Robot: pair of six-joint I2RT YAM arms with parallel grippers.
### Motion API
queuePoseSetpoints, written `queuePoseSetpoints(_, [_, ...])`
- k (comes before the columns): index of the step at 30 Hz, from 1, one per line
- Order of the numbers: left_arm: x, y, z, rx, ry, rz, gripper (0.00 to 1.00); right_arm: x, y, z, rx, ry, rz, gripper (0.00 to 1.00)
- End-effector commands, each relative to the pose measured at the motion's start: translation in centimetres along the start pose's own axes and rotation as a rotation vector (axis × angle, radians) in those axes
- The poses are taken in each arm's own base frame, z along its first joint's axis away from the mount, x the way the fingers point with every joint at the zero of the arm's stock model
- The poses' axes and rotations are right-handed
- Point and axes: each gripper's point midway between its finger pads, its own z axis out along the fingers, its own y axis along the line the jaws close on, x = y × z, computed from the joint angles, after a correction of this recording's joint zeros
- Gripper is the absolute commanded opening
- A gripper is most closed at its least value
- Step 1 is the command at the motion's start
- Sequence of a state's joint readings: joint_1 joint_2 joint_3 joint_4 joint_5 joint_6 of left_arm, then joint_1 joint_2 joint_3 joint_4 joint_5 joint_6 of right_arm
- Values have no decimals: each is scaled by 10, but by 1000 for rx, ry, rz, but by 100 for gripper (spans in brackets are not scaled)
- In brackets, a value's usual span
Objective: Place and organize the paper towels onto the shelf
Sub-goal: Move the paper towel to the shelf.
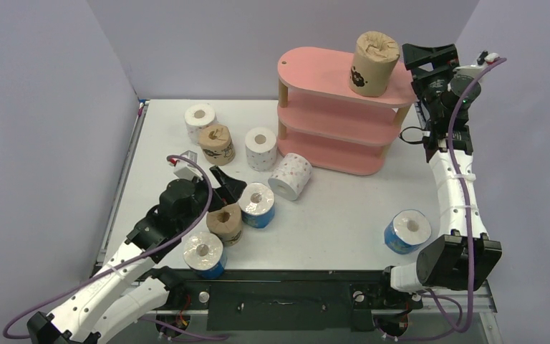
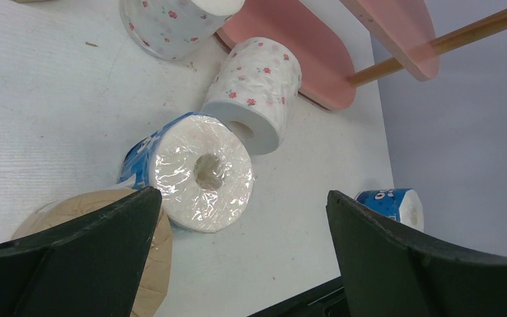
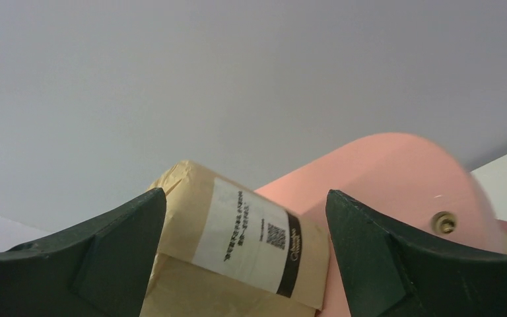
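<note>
The pink three-tier shelf [image 1: 329, 118] stands in the upper centre-right of the top view, on the white table [image 1: 344, 215]. One brown animal-print roll [image 1: 374, 64] stands upright at the right end of its top board. The right gripper [image 1: 415, 66] hangs at that height just right of it, fingers spread wide and gripping nothing. In the right wrist view the roll's white barcode label [image 3: 251, 231] shows in the gap between the dark fingers [image 3: 105, 257], though whether a pad brushes the wrapper cannot be told.

The left gripper [image 1: 228, 188] hangs well above the table at centre-left, its fingers also wide apart and empty. An upright blue roll [image 1: 258, 205] stands just to its right, and a second brown roll [image 1: 225, 223] stands just beside that one, lower in the frame. A near-edge blue roll [image 1: 204, 254] stands at the lower left. A lone blue roll [image 1: 407, 231] sits at the lower right, near the right arm's base.

A tipped white dotted roll [image 1: 291, 175] lies on its side just off the shelf's lower left corner. Upright white dotted rolls stand at centre [image 1: 261, 148] and upper left [image 1: 200, 122], with a third brown roll [image 1: 217, 143] between them.
</note>
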State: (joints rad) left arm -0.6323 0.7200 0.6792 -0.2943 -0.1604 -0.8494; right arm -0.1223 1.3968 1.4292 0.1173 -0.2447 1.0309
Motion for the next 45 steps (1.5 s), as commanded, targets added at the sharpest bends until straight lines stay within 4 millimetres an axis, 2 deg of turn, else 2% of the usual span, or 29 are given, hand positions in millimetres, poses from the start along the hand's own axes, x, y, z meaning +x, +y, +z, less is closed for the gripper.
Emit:
queuePoseSetpoints(1, [-14,-16,2,43,-38,1,96,-24,24,-5,-77,-54,31,86])
queuePoseSetpoints(8, [-14,-14,5,28,-37,5,96,-9,25,11,-110,-14,67,86])
queuePoseSetpoints(15, [-10,-11,8,17,-27,5,96,17,21,10,-116,4,112,86])
queuePoseSetpoints(23, [-10,-9,7,11,-25,12,96,45,33,11,-106,12,128,87])
queuePoseSetpoints(34, [-11,-8,4,7,-28,16,96,68,37,14,-69,-30,169,87])
queuePoseSetpoints(45, [-11,-7,5,0,-34,18,96,81,41,23,-18,-96,211,87])
